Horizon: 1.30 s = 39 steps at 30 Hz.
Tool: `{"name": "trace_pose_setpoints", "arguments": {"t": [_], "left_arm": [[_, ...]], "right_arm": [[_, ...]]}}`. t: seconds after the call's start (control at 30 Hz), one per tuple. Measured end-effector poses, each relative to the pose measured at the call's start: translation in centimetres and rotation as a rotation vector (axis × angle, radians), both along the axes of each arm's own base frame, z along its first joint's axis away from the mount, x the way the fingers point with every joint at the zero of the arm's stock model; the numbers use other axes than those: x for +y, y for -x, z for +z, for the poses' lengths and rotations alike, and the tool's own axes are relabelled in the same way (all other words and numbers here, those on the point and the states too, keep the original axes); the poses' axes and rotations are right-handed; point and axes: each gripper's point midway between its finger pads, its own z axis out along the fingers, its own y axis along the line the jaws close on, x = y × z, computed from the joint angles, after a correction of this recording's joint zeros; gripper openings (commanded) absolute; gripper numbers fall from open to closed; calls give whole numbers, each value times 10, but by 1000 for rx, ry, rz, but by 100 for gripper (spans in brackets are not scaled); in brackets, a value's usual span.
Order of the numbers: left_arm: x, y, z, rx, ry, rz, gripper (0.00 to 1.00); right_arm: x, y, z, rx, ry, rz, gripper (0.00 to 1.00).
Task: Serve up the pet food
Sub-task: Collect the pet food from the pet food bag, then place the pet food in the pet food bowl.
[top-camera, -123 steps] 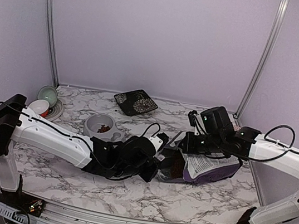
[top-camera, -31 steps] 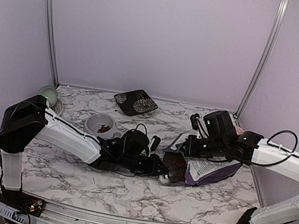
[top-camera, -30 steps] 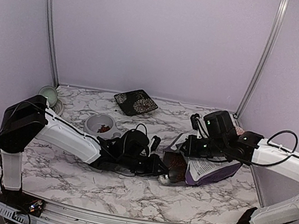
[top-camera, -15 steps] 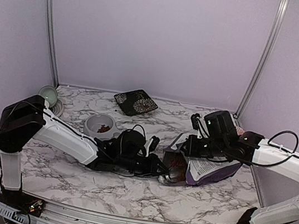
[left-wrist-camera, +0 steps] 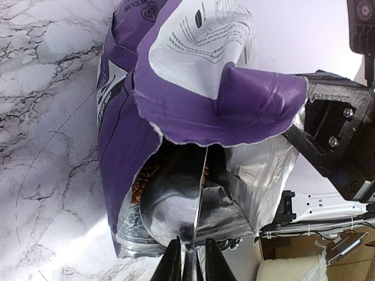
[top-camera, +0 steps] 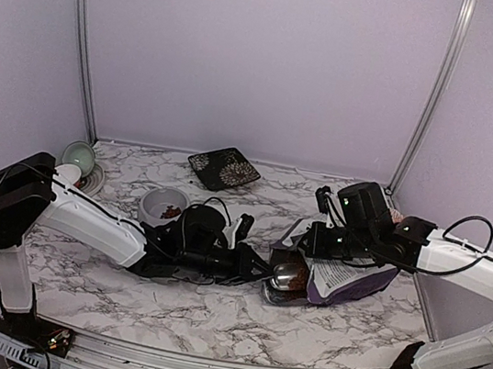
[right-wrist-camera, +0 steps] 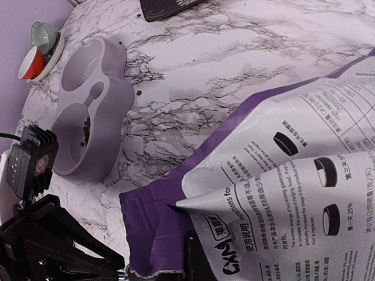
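Left wrist view: my left tool (left-wrist-camera: 188,266) pinches metal scoop (left-wrist-camera: 170,202) handle, cup among kibble (left-wrist-camera: 139,186) in puppy food bag (left-wrist-camera: 120,140); right tool (top-camera: 312,242) clamps bag flap open. Scooping step; next, level lift toward grey double bowl (top-camera: 148,212).

Left tool (left-wrist-camera: 187,264) clamped, reaching low, right tool (top-camera: 308,242) pinched shut

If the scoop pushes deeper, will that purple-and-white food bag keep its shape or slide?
Probably floppy: the purple-and-white film bag is creased and its lip folds over beside the right fingers. On the marble tabletop it may slide when the shiny metal scoop pushes in. Its reddish-brown kibble may anchor it.
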Motion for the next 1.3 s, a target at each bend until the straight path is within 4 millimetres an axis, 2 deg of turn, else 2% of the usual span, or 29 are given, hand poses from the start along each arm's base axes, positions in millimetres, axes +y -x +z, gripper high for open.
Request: {"name": "trace_pose_setpoints", "arguments": {"t": [0.73,0.97,1.3], "left_arm": [[21,-7,4,-19,-1,46,0],[31,-11,17,-84,-32,73,0],[32,-8,16,-149,-129,82,0]], "right_arm": [[0,0,0,0,0,0,0],[0,0,0,0,0,-1,0],[0,0,0,5,-4,-6,0]]}}
